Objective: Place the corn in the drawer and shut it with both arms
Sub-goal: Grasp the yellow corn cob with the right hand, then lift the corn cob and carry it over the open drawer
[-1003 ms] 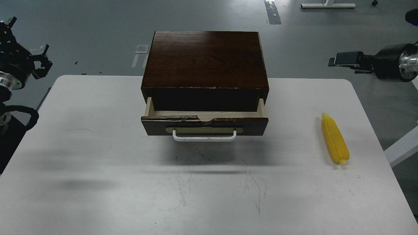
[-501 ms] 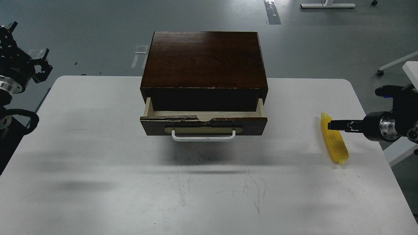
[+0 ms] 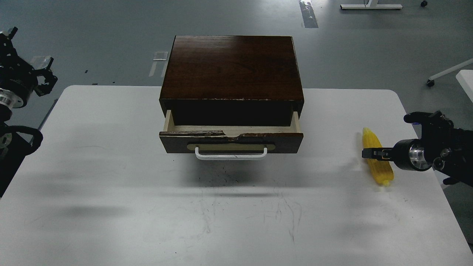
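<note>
The yellow corn (image 3: 381,169) lies on the white table (image 3: 111,177) at the right, its tip pointing away from me. My right gripper (image 3: 370,153) reaches in from the right edge and hangs over the cob's middle, seen edge-on, so I cannot tell its jaws apart or whether it touches the cob. The drawer (image 3: 288,142) of the dark wooden cabinet (image 3: 232,66) stands partly pulled out, its cream inside showing empty, its white handle (image 3: 231,156) facing me. My left gripper (image 3: 43,73) is far left beyond the table's corner, fingers spread and empty.
The cabinet stands at the table's far middle. Black cables of my left arm (image 3: 22,135) hang by the table's left edge. A white furniture leg (image 3: 449,70) stands on the grey floor at the far right.
My right arm has swung down from above the table's far right corner to the corn and now lies across its middle. The left gripper has drawn back slightly. The corn and drawer have not moved.
</note>
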### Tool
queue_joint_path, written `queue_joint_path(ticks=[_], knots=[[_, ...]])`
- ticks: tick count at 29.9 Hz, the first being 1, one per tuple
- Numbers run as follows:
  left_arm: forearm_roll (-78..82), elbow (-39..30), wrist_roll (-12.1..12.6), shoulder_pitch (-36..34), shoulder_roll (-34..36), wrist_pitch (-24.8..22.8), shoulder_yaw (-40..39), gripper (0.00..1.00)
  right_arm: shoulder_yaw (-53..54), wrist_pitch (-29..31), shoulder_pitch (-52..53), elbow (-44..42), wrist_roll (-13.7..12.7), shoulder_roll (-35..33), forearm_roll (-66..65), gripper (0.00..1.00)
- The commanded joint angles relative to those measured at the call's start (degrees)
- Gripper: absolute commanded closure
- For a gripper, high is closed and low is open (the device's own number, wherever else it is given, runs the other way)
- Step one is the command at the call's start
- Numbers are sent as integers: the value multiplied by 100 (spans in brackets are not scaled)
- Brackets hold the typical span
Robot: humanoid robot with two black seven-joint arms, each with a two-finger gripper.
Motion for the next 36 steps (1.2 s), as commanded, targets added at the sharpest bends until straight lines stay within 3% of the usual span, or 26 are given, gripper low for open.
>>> queue_joint_path(ticks=[1, 2, 8, 13, 21, 32, 36], knots=[[-1, -2, -6, 16, 0, 0, -1, 2, 9, -1, 29, -13, 8, 17, 3, 58], [-1, -2, -6, 16, 0, 0, -1, 2, 18, -1, 91, -5, 8, 17, 12, 63], [8, 7, 29, 16, 70, 0, -1, 2, 88, -1, 687, 135, 43, -149, 91, 72], [8, 7, 47, 16, 88, 0, -1, 2, 150, 8, 1784, 758, 52, -615, 82, 73], [17, 7, 65, 16, 79, 0, -1, 2, 132, 52, 3596, 1348, 52, -554, 21, 73], [17, -2, 64, -46, 175, 0, 17, 2, 132, -44, 3949, 2298, 78, 1036, -1516, 80], [17, -2, 38, -20, 307, 0, 17, 2, 150, -150, 4046, 2675, 333, 1440, -2877, 80]])
